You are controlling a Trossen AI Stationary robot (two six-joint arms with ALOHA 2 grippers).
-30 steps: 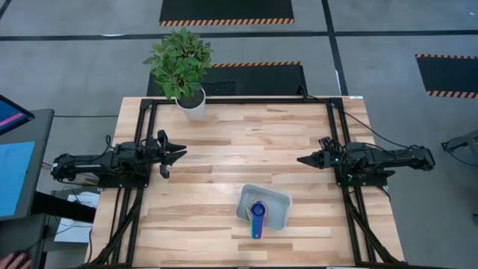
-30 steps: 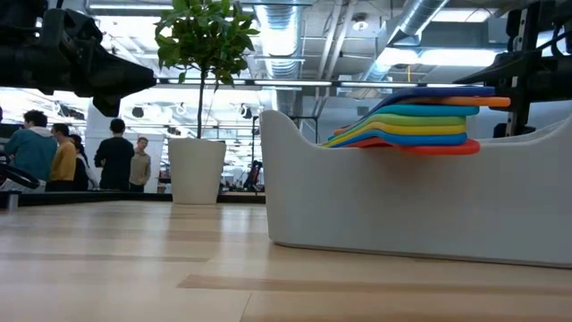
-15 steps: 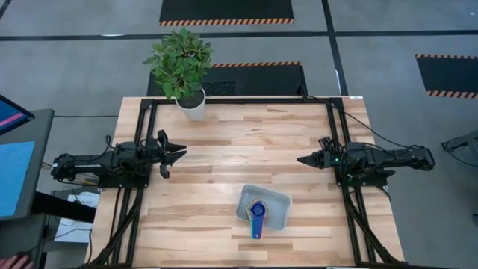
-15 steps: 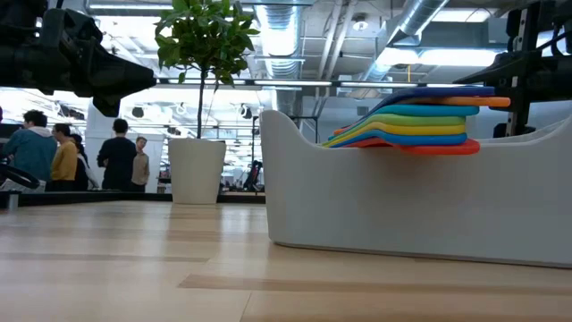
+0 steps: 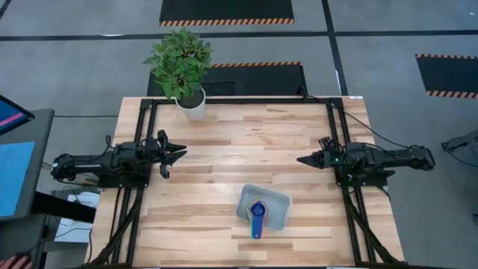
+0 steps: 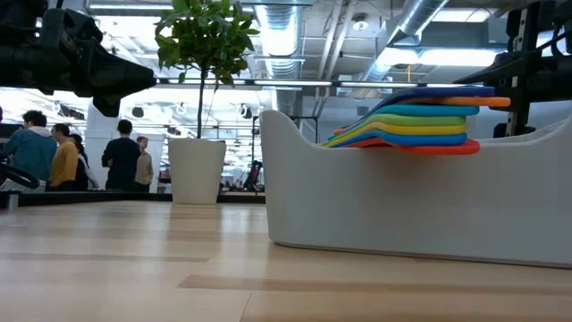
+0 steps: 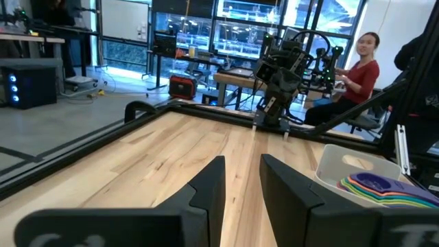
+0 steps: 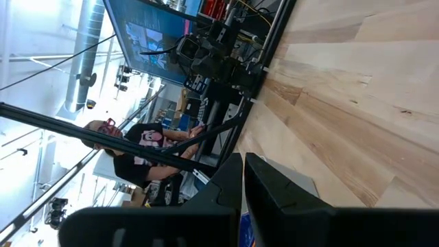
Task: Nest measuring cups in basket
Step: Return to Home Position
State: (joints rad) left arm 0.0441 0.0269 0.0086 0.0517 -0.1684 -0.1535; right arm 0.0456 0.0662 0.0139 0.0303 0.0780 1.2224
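Observation:
The pale basket (image 5: pixel 279 197) stands on the table's near half, right of the middle. The measuring cups (image 5: pixel 257 212) sit nested inside it in one stack. Their fanned handles (image 6: pixel 420 125) lie over the basket's near rim (image 6: pixel 402 206). The stack also shows in the left wrist view (image 7: pixel 381 186). My left gripper (image 5: pixel 182 154) hangs level over the table's left edge, open, with nothing between its fingers (image 7: pixel 241 185). My right gripper (image 5: pixel 300 159) hangs level over the right edge, shut and empty (image 8: pixel 244 180). Both are well clear of the basket.
A white pot with a green plant (image 5: pixel 191 104) stands at the table's far edge, left of centre (image 6: pixel 197 170). Black frame rails run along the table's left, right and far sides. People stand and sit in the room beyond the table.

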